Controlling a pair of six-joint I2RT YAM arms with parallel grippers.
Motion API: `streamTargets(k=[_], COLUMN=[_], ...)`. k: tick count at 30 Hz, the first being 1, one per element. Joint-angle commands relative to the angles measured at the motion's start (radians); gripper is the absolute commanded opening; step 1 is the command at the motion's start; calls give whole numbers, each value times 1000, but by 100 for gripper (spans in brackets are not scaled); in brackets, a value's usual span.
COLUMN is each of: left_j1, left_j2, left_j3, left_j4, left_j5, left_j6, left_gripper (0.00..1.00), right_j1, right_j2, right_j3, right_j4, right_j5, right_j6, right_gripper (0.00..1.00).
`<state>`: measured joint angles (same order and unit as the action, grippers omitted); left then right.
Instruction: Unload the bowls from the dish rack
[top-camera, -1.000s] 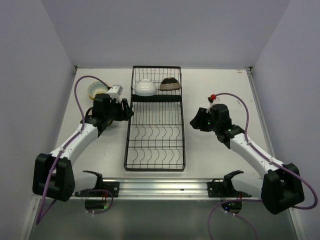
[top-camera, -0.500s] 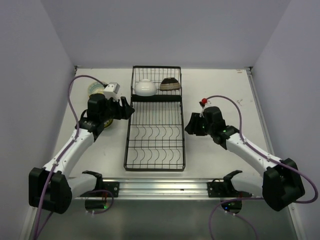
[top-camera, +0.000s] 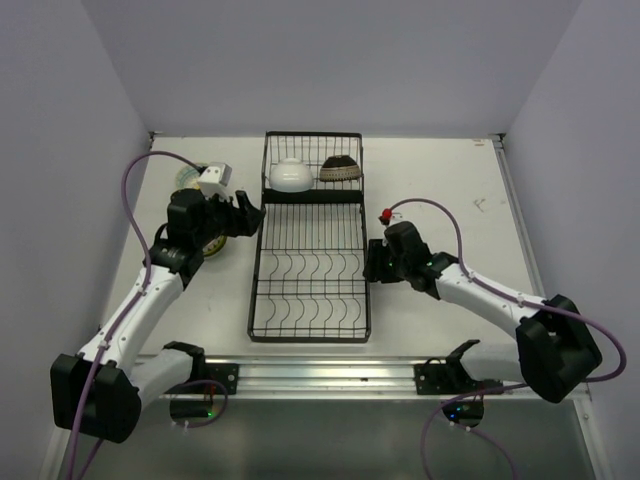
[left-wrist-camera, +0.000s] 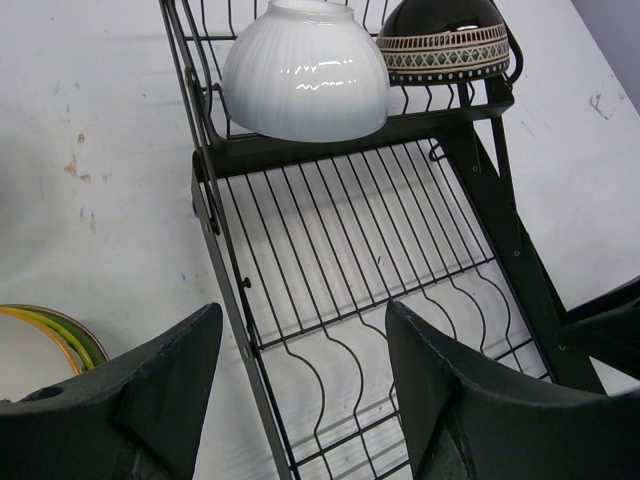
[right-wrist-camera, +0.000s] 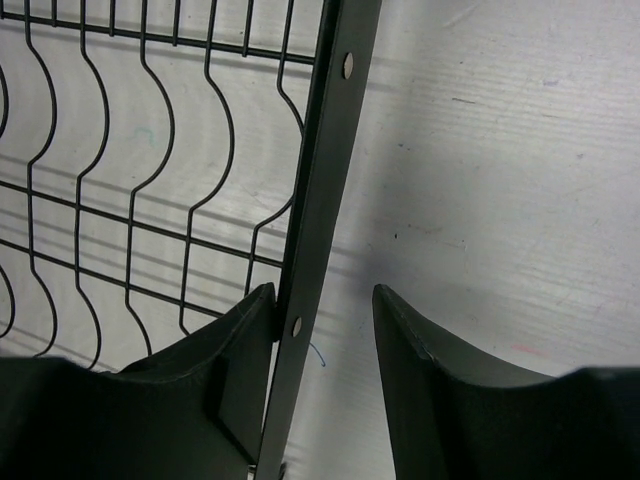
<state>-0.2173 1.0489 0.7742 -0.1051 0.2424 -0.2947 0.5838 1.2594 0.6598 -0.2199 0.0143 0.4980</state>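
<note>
The black wire dish rack (top-camera: 310, 270) lies lengthwise in the middle of the table. Its small far section holds a white bowl (top-camera: 290, 174) and a dark brown patterned bowl (top-camera: 340, 168), both upside down. My left gripper (top-camera: 250, 216) is open and empty, above the rack's left rail. The left wrist view shows the white bowl (left-wrist-camera: 305, 70) and the patterned bowl (left-wrist-camera: 445, 40) ahead of that gripper (left-wrist-camera: 300, 340). My right gripper (top-camera: 370, 262) is open at the rack's right rail. In the right wrist view the rail (right-wrist-camera: 320, 200) runs between its jaws (right-wrist-camera: 322, 300), against the left finger.
A stack of bowls with yellow-green rims (top-camera: 186, 177) sits on the table far left, partly hidden by my left arm; its edge shows in the left wrist view (left-wrist-camera: 45, 335). The rack's larger section with curved dividers (left-wrist-camera: 380, 300) holds nothing.
My left gripper has lifted. My right arm has moved left, bringing its open jaws over the rack's right rail. The bowls have not moved.
</note>
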Motion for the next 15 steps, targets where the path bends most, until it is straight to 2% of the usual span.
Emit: streamTargets(k=[1, 3, 4, 6, 7, 10, 15], left_j1=[-2, -2, -2, -2, -2, -2, -2], left_j2=[-21, -21, -24, -26, -27, -29, -29], left_j3=[17, 16, 16, 16, 16, 16, 13], left_j4=[19, 10, 8, 10, 10, 10, 15], left_j5=[-26, -38, -40, -41, -41, -41, -23], left_j6=[22, 22, 23, 23, 23, 22, 20], left_gripper=[70, 71, 71, 71, 71, 71, 71], right_j1=[19, 19, 19, 21, 19, 19, 14], right_j2=[34, 47, 54, 58, 61, 75, 100], right_j3=[47, 55, 57, 63, 64, 83, 119], right_j4=[-36, -56, -61, -75, -82, -131, -171], right_j5=[113, 157, 167, 212, 223, 312, 392], right_j6=[-7, -1, -1, 2, 4, 13, -9], right_gripper=[46, 40, 32, 26, 19, 16, 17])
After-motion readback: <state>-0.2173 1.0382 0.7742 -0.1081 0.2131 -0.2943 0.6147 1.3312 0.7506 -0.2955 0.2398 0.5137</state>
